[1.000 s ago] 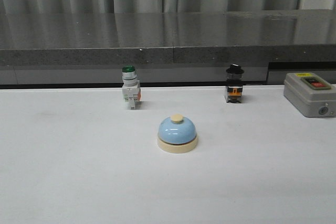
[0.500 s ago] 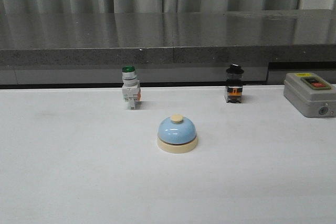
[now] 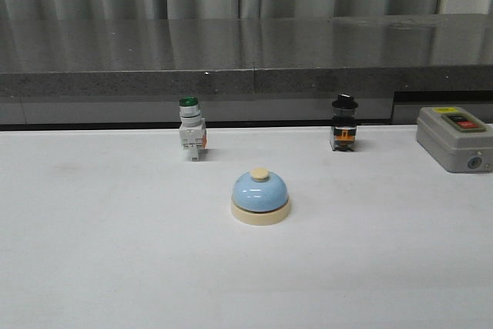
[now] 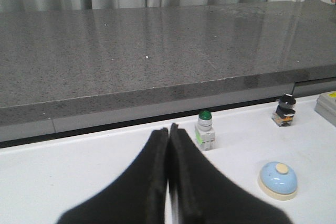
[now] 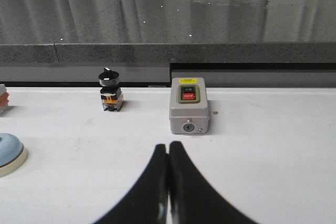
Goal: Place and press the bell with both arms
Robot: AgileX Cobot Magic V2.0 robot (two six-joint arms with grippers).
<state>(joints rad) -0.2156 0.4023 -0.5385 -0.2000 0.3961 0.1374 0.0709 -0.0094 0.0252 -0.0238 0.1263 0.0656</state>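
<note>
The white worktop [image 3: 92,267] spreads wide, bounded at its far edge by a dark grey stone ledge [image 3: 246,52] with curtains behind. Neither arm appears in the front view. At the far right sits a grey switch box [image 3: 454,138] with a red button, close to the right edge. Both sets of fingers show only in the wrist views: the left fingers [image 4: 169,132] are pressed together, holding nothing, and the right fingers [image 5: 168,148] are likewise closed on nothing.

The bell [image 3: 260,196] stands upright near the middle of the worktop, well apart from both pairs of fingers; it lies to the right of the left fingers and to the left of the right fingers. Beyond it to the left is the green-capped switch [image 3: 191,138], and beyond it to the right the black-capped switch [image 3: 343,123], each well apart from it.

Nothing has shifted since the earlier frames. Bare worktop surrounds the bell on the near side and both flanks.
</note>
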